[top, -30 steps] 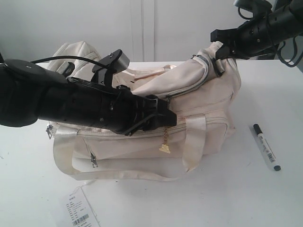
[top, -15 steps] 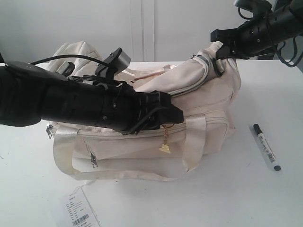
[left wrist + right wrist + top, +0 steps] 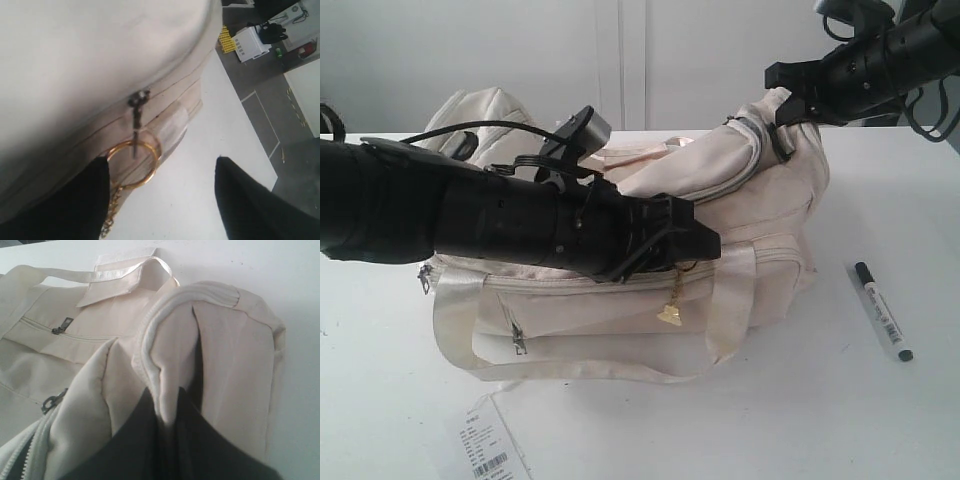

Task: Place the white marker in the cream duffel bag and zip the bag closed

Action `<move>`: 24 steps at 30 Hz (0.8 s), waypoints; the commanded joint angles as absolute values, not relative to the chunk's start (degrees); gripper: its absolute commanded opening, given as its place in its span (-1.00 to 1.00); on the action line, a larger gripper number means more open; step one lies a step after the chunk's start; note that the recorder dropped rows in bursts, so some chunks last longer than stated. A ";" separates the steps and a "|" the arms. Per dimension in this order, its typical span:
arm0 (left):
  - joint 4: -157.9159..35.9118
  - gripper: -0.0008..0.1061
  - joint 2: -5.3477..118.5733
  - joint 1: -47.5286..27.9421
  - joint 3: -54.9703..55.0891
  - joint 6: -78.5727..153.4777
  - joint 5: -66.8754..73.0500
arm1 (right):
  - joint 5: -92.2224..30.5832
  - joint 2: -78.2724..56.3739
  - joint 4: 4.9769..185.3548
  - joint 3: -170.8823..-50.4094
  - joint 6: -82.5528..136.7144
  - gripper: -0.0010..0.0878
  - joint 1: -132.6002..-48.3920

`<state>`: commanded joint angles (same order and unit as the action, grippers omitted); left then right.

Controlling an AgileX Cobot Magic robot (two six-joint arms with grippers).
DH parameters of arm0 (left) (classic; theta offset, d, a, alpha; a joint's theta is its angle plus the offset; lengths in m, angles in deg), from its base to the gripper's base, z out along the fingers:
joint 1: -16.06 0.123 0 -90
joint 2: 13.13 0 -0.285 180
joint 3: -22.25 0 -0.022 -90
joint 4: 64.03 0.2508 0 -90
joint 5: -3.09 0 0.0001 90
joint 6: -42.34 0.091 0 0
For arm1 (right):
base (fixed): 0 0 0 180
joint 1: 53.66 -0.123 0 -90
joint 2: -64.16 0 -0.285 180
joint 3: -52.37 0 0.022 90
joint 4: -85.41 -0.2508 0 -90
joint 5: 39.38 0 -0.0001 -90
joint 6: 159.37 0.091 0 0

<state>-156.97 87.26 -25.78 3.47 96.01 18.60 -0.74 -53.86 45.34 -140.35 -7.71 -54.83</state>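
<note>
Plainly outside the cream duffel bag [image 3: 620,310], the white marker [image 3: 882,311] is seen lying on the white surface [image 3: 800,420] near the bag's right-hand end, not touching it. That end's piped edge is pinched and held raised by the right claw [image 3: 167,412]. The left claw [image 3: 160,170] is held spread at the bag's front, where a gold ring [image 3: 134,165] is hung from a grey zip pull [image 3: 137,107], close beside one finger.

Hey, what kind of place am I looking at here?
Likely a robotics lab or test room: a white table, a plain white wall behind it, and a grey floor with painted lines and equipment boxes on it.
</note>
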 joint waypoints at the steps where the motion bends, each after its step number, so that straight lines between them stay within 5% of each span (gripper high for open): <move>1: -156.97 0.22 87.37 -25.94 3.60 96.67 17.65 | -0.74 -53.86 45.34 -140.35 -7.71 -0.98 -54.83; 16: -155.67 0.07 86.22 -25.94 3.72 102.84 25.16 | -0.86 -53.86 45.34 -140.35 -7.68 -0.98 -54.83; 24: -140.30 0.07 80.09 -25.94 3.72 102.38 14.38 | -0.86 -53.86 45.34 -140.35 -7.68 -0.98 -54.83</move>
<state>-140.30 80.09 -25.94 3.72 102.38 14.38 -0.86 -53.86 45.34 -140.35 -7.68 -54.83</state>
